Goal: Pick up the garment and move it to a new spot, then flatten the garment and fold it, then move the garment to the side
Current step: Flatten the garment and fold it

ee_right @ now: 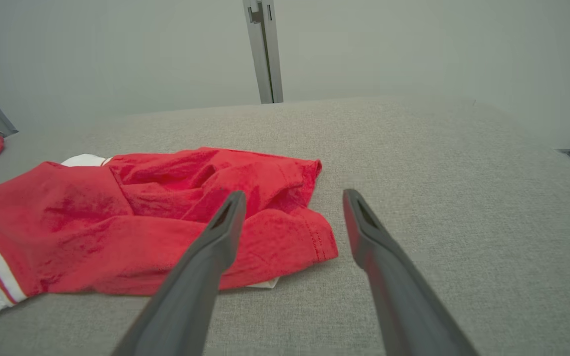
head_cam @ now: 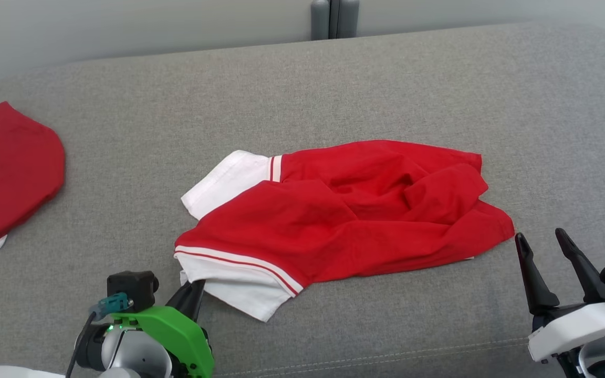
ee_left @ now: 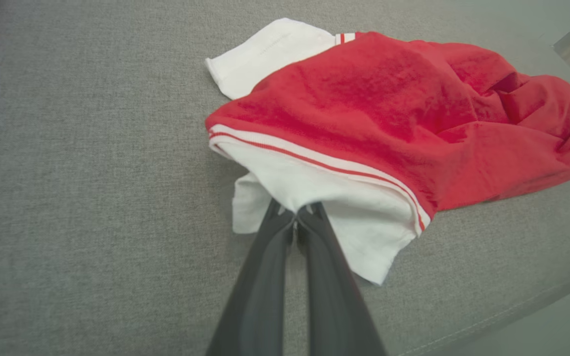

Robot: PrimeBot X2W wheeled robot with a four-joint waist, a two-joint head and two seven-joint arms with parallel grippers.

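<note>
**Left claw clenched on shirt sleeve; right claw released**

The left gripper is pinched tight on the white sleeve of the red-and-white shirt, fingers together and cloth bunched at the tips. The right gripper stands spread and empty, near the shirt's right hem but apart from it. The shirt lies crumpled at the middle of the grey cushion. A second red garment lies at the cushion's left edge
</note>
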